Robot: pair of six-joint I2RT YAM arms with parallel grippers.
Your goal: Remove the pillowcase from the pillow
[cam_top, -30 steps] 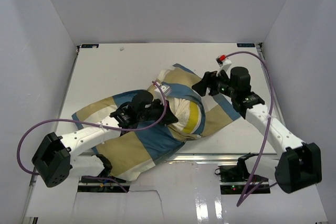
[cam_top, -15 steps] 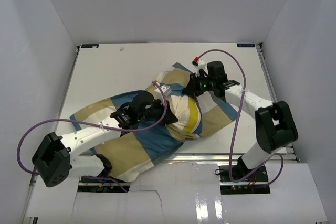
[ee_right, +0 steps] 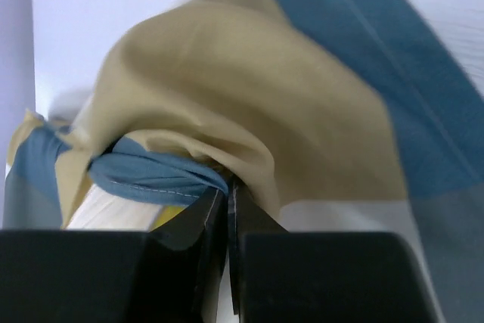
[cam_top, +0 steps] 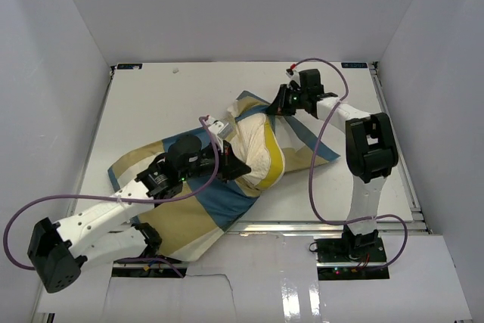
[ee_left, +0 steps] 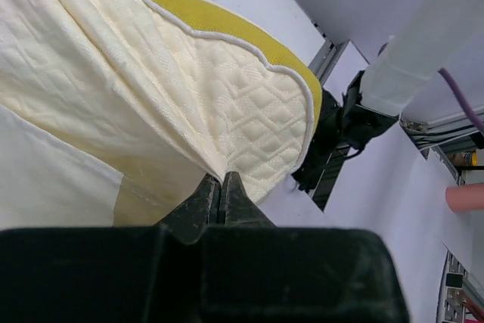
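The checked pillowcase (cam_top: 181,217) lies slantwise across the table, bunched at its far end. Out of its open middle bulges the cream pillow (cam_top: 261,153) with a yellow band. My left gripper (cam_top: 231,169) is shut on a pinch of the pillow's quilted cream cover; in the left wrist view the jaws (ee_left: 221,181) meet on the pillow (ee_left: 189,73) beside a tan patch of the pillowcase (ee_left: 68,179). My right gripper (cam_top: 277,104) is shut on the pillowcase's far edge. In the right wrist view its gripper (ee_right: 228,187) pinches gathered tan and blue folds of the pillowcase (ee_right: 249,73).
White walls close in the table (cam_top: 151,104) at the back and on both sides. The right arm (cam_top: 363,149) stands folded upright by the pillow's right side, its purple cable (cam_top: 318,164) looping over the cloth. The right arm's black base mount (ee_left: 344,122) shows past the pillow.
My right arm swung in from the right to the pillowcase's far edge and shut on it. My left arm rose a little, still holding the pillow.
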